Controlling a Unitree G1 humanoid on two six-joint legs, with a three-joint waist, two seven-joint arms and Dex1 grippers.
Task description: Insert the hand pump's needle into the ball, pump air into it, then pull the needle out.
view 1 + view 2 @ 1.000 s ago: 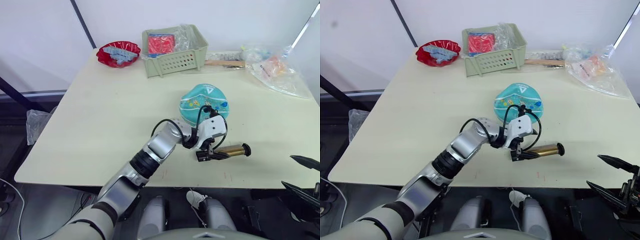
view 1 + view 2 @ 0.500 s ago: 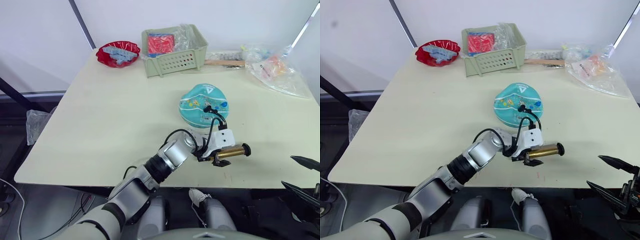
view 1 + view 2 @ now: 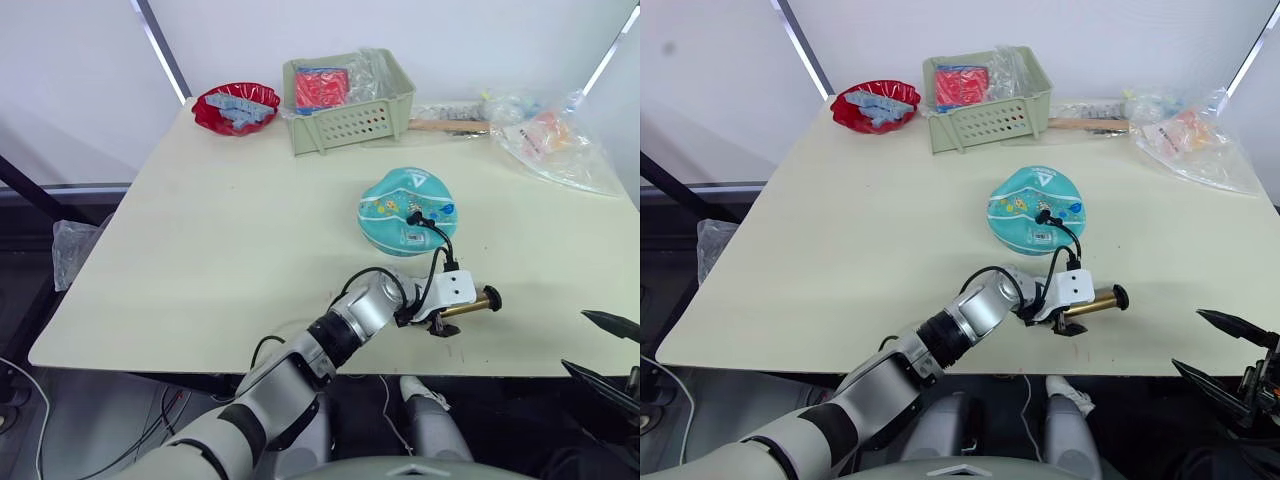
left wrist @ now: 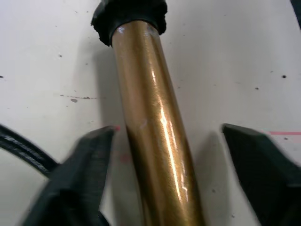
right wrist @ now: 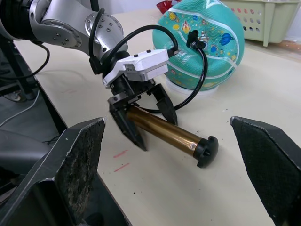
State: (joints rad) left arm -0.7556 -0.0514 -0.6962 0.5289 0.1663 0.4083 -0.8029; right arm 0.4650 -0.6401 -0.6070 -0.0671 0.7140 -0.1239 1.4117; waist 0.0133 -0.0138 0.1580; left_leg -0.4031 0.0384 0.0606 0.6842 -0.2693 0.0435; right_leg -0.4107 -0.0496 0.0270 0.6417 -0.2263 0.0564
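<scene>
- One green basket (image 3: 348,100) and one red bowl (image 3: 237,107) are seen along the tabletop's (image 3: 200,240) far edge.
- One ball (image 3: 408,210), holding the needle (image 3: 412,217), is set mid-table.
- One hand pump (image 5: 164,133) lies near the front edge, straddled untouched by the open left gripper (image 5: 145,121).
- The right gripper (image 5: 174,165) is spread wide, empty.

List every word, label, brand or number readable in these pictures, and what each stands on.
None can be read.
White label on the ball: print too small.
Cartoon prints on the ball: pictures, any lettering blurred.
Red packet in the green basket: too small.
Plastic bags: print blurred.
</scene>
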